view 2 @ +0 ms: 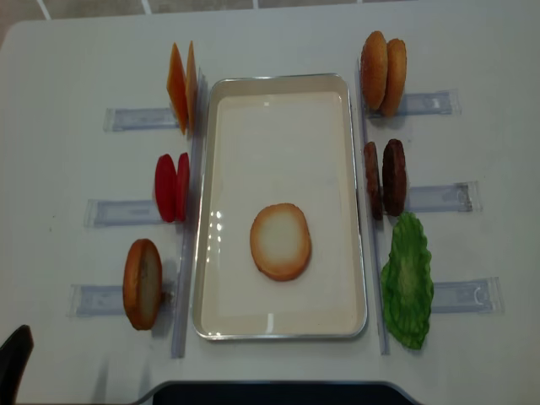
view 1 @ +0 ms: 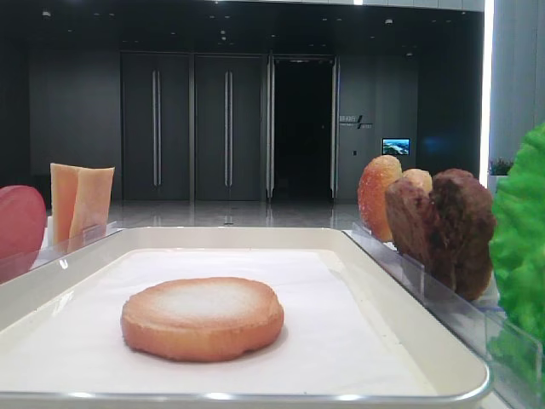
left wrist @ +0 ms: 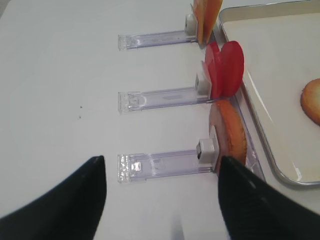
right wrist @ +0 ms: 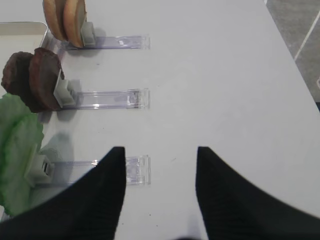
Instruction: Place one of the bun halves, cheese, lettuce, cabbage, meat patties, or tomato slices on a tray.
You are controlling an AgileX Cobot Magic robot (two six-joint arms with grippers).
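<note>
Risking: a second layer dropped off-centre, since one bun half (view 2: pixel 280 241) already lies flat on the tray (view 2: pixel 278 325).
Left gripper (left wrist: pixel 162 172): jaws wide apart, empty, beside the upright bun (left wrist: pixel 231 134) left of the tray.
Right gripper (right wrist: pixel 160 165): spread, holding nothing, right of the tray near the lettuce (right wrist: pixel 19 150).
Hazard: nudging the clear holder (left wrist: pixel 160 165) could topple the tomato slices (left wrist: pixel 226 67) next to it.
</note>
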